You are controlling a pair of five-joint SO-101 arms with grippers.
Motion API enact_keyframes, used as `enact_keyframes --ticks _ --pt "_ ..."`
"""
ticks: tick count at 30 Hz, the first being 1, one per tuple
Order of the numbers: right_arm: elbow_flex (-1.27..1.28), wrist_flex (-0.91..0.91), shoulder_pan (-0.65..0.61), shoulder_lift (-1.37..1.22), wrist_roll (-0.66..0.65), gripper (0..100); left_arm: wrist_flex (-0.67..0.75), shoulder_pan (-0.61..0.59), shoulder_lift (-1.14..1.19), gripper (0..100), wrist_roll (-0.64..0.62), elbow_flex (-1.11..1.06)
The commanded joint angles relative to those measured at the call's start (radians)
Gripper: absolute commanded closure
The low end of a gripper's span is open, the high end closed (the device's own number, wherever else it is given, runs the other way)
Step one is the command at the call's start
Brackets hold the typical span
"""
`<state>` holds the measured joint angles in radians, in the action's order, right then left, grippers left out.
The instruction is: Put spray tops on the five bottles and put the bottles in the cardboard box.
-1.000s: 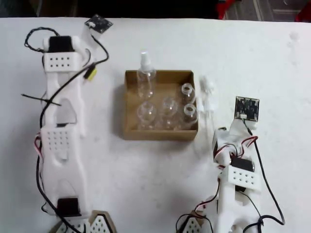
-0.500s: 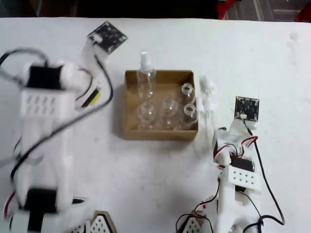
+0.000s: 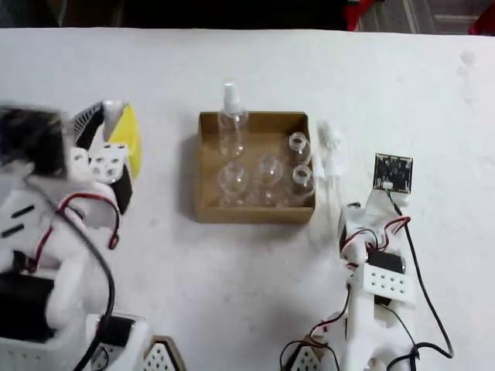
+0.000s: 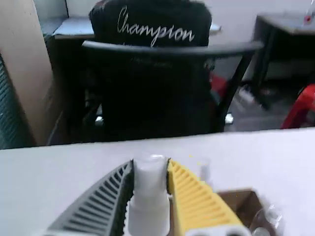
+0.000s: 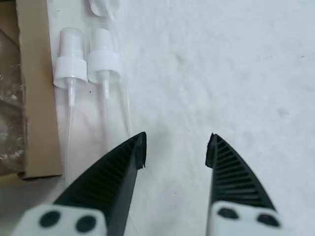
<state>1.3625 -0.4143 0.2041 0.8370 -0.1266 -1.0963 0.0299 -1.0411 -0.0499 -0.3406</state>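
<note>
High view: the cardboard box (image 3: 203,166) sits mid-table (image 3: 232,294) with five clear bottles inside. The capped bottle (image 3: 231,124) in its far left corner wears a spray top, and the other four have bare necks. Loose spray tops (image 3: 331,151) lie on the table just beside the box's right wall. The left arm (image 3: 54,247) is lifted at the left edge, well apart from the box. The right arm (image 3: 377,282) lies low near the loose spray tops

Left wrist view: the left gripper (image 4: 150,164), one jaw grey and one yellow, is clamped on a white spray top (image 4: 147,196) standing upright between the jaws, above the table, with a corner of the cardboard box beyond

Right wrist view: the right gripper (image 5: 175,145) hangs with its black jaws parted over bare table, nothing between them. Two of the loose spray tops lie side by side along the cardboard box wall
</note>
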Motion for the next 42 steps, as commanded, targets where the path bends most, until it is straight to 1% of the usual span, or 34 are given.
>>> enact_keyframes --ticks 1,5,8,12,15,18,24,30,38,42 --pt "-0.005 0.012 -0.007 0.015 -0.015 81.8 0.264 0.090 -0.099 98 -0.199 -0.095" --pt "-0.005 0.012 -0.007 0.016 -0.015 81.8 0.473 0.229 -0.151 98 -0.330 -0.212" --pt "-0.005 0.012 -0.004 0.018 -0.015 81.8 0.706 0.294 -0.165 98 -0.384 -0.356" --pt "-0.005 0.015 -0.002 0.018 -0.015 81.8 1.046 0.325 -0.162 98 -0.376 -0.585" --pt "-0.005 0.016 -0.004 0.016 -0.015 81.8 1.180 0.341 -0.162 98 -0.298 -0.698" --pt "-0.005 0.018 -0.008 0.016 -0.015 81.8 1.226 0.340 -0.162 98 -0.275 -0.752" --pt "-0.005 0.018 -0.008 0.018 -0.015 81.8 1.221 0.340 -0.159 98 -0.272 -0.764" --pt "-0.005 0.018 -0.008 0.018 -0.015 81.8 1.227 0.332 -0.082 98 -0.269 -0.764" --pt "-0.005 0.018 -0.007 0.018 -0.015 81.8 1.223 0.325 -0.067 98 -0.267 -0.766" --pt "-0.005 0.018 -0.007 0.018 -0.015 81.8 1.269 0.291 -0.067 98 -0.267 -0.798"
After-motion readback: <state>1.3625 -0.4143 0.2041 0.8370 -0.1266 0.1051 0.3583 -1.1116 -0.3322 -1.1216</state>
